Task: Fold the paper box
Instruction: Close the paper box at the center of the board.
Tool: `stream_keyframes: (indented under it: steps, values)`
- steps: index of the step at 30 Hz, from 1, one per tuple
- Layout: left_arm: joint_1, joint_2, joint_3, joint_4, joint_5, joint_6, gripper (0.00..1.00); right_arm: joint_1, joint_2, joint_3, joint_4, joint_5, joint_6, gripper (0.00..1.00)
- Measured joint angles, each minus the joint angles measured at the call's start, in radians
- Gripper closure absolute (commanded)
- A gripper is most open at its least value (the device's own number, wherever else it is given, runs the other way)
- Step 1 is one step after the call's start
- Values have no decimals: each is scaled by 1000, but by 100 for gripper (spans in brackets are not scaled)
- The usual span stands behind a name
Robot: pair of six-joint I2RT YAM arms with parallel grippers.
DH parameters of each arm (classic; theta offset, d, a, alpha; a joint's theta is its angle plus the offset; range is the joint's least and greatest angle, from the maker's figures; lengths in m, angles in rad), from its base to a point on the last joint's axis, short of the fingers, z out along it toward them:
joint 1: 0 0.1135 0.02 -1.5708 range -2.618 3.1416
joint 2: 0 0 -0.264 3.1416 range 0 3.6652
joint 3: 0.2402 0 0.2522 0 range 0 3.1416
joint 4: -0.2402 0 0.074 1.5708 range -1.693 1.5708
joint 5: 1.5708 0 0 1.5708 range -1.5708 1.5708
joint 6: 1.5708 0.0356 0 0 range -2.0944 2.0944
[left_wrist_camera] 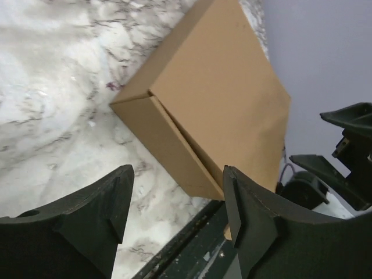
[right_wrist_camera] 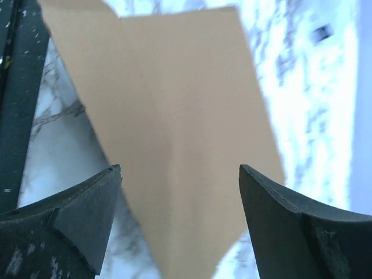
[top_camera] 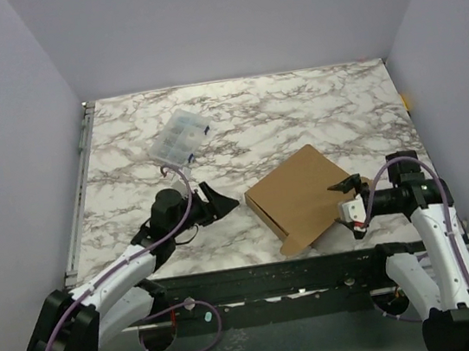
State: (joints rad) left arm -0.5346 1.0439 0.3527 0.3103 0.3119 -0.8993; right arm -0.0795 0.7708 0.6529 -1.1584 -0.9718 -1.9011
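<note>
The left claw [top_camera: 219,200] is standing spread, its two dark fingers [left_wrist_camera: 99,215] well apart with only bare marble and the corner of the paper box [top_camera: 303,194] showing in the gap. It is hovering low over the worktop [top_camera: 295,110], pointing right toward the box and sitting apart from its left corner. In the left wrist view the paper box [left_wrist_camera: 221,99] is showing a flat brown top and a shallow side wall, with a slanting seam where a flap is meeting that wall.

The right claw [top_camera: 346,200] is also standing spread wide, at the box's right edge. In the right wrist view the claw [right_wrist_camera: 180,168] is framing the brown cardboard [right_wrist_camera: 180,87], blurred, which is filling the space between the fingers; whether they are touching it cannot be told.

The box is lying flat and turned diagonally on the near right part of the worktop, between the two claws, its near corner reaching the worktop's front edge. A small clear plastic case [top_camera: 179,138] is resting well apart, toward the far left.
</note>
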Motion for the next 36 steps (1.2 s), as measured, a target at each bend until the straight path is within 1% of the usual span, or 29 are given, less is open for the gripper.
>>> stream_keyframes:
  steps: [2,4,6,7,8,9,10,11,12,14,16,17,19,21,23,25,28,30,33,36]
  values:
    - [-34,-76,-30,-8,-16,-21,29,0,-22,76,-60,-29,-39,16]
    - [-53,-75,-5,-4,-36,-16,28,0,-56,118,-119,-49,-54,17]
    - [-72,-40,49,-14,-60,11,29,0,-98,127,-156,-55,-50,18]
    - [-83,-13,87,-25,-68,35,30,0,-125,125,-169,-54,-44,23]
    - [-104,27,143,-43,-77,71,32,0,-155,117,-177,-54,-33,38]
    - [-135,85,220,-68,-85,120,34,0,-186,107,-179,-52,-23,49]
    - [-156,126,274,-81,-86,149,39,0,-211,98,-183,-48,-20,52]
    - [-185,184,354,-98,-87,196,43,0,-228,92,-190,-44,-16,51]
    - [-209,243,423,-109,-88,240,46,0,-236,86,-190,-40,-3,49]
    - [-242,316,503,-121,-87,310,49,0,-235,64,-170,-25,24,44]
    - [-264,362,531,-130,-88,353,54,0,-235,7,-122,11,50,31]
    - [-272,382,530,-138,-89,369,54,0,-233,-29,-102,33,53,27]
    - [-279,402,508,-148,-95,375,54,0,-229,-94,-75,64,49,21]
    - [-280,399,448,-135,-106,354,53,0,-229,-134,-58,70,32,21]
    - [-280,373,355,-94,-129,307,52,0,-237,-163,-21,71,14,23]
    - [-278,307,210,-21,-159,215,51,0,-242,-192,21,73,2,24]
    - [-277,227,75,68,-193,97,50,0,-233,-217,58,73,-20,25]
    - [-277,179,-8,146,-215,-11,48,0,-219,-220,75,73,-26,25]
    - [-280,146,-64,205,-240,-124,46,0,-198,-220,119,73,-15,28]
    - [-294,129,-80,240,-275,-233,46,0,-165,-222,156,73,-3,32]
